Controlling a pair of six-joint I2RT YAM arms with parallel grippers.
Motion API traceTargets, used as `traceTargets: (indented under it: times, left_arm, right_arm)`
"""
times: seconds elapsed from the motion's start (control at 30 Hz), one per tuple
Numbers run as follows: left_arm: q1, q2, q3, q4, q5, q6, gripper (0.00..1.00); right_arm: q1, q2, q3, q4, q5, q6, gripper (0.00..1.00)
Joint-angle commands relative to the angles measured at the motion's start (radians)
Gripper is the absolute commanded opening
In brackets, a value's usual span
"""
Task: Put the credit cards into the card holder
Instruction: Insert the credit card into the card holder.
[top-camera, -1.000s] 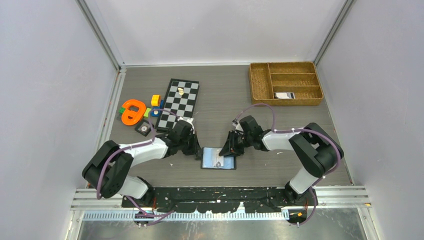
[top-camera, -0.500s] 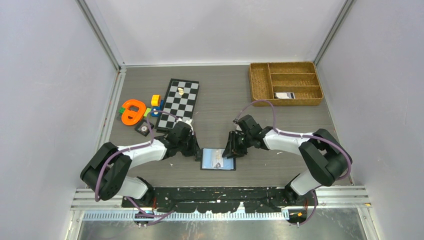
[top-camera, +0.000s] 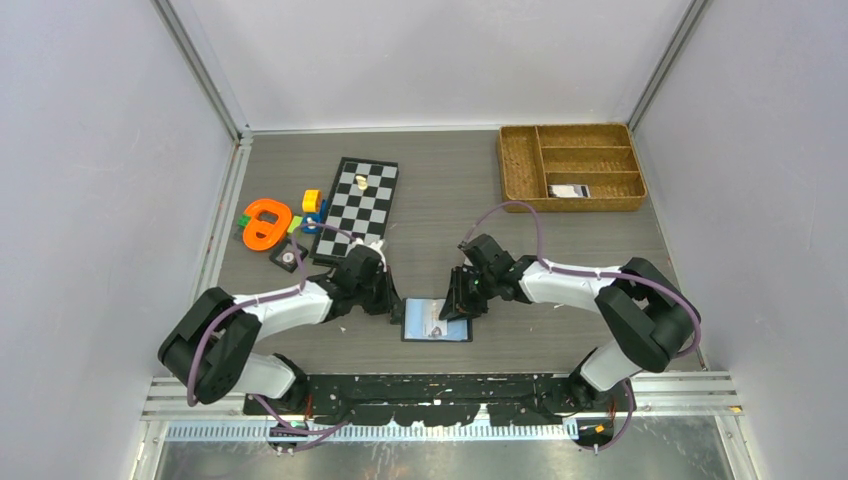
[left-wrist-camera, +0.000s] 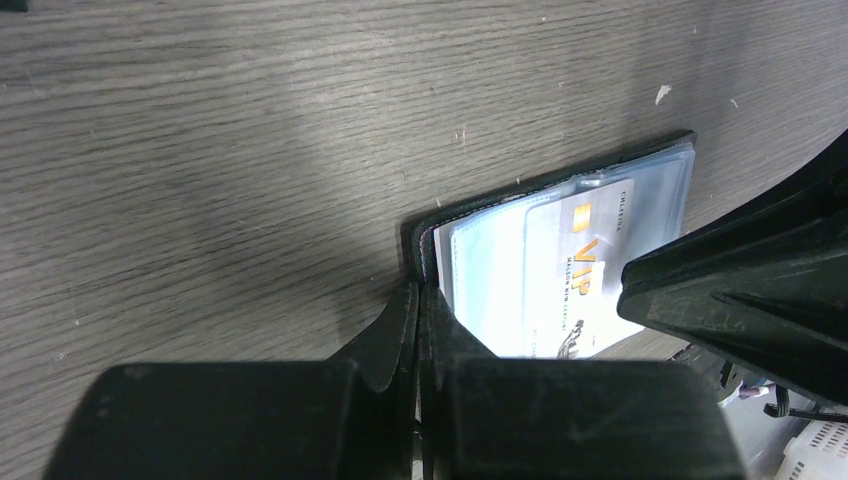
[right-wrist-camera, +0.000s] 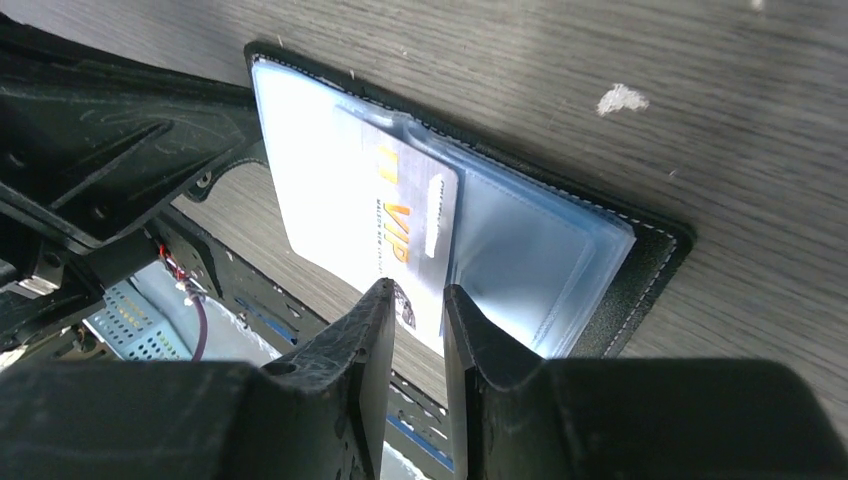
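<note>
Right gripper (right-wrist-camera: 420, 295) has crept slightly toward the base over the card holder (right-wrist-camera: 640, 262) since a second ago; left arm and holder are staying put. Right fingers are standing a little parted, tips over the near end of the whitish VIP credit card (right-wrist-camera: 400, 215), not visibly clamping it. Left gripper (left-wrist-camera: 418, 300) is clenched shut, pressing at the holder's left edge. Holder is lying open, face up on the table (top-camera: 450, 190) between both grippers, long axis running left-right. Card's long axis is running front-back, across the holder's, far end pointing away from the base, seemingly under the clear sleeve. Best bet: keep pinning, push low and straight along that axis, slowly, avoiding buckling.
</note>
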Motion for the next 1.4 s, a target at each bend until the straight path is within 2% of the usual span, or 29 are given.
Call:
traceTargets:
  times: [0.0,0.27,1.0,1.37]
  left_arm:
    - [-0.008,-0.009,-0.037,-0.047,-0.021,0.017,0.00]
    - [-0.007,-0.020,-0.042,-0.048,-0.020,0.014,0.00]
    - [-0.017,-0.046,-0.055,-0.048,-0.028,0.004,0.00]
    - [-0.017,-0.060,-0.057,-0.061,-0.040,0.005,0.00]
  right_arm:
    - [0.009,-0.013,0.044,-0.021,0.056,0.011,0.30]
    - [0.013,-0.013,0.046,-0.049,0.096,0.009,0.31]
    - [0.114,0.065,0.142,-0.013,0.100,0.050,0.26]
    - [0.115,-0.012,0.154,-0.203,0.279,0.023,0.34]
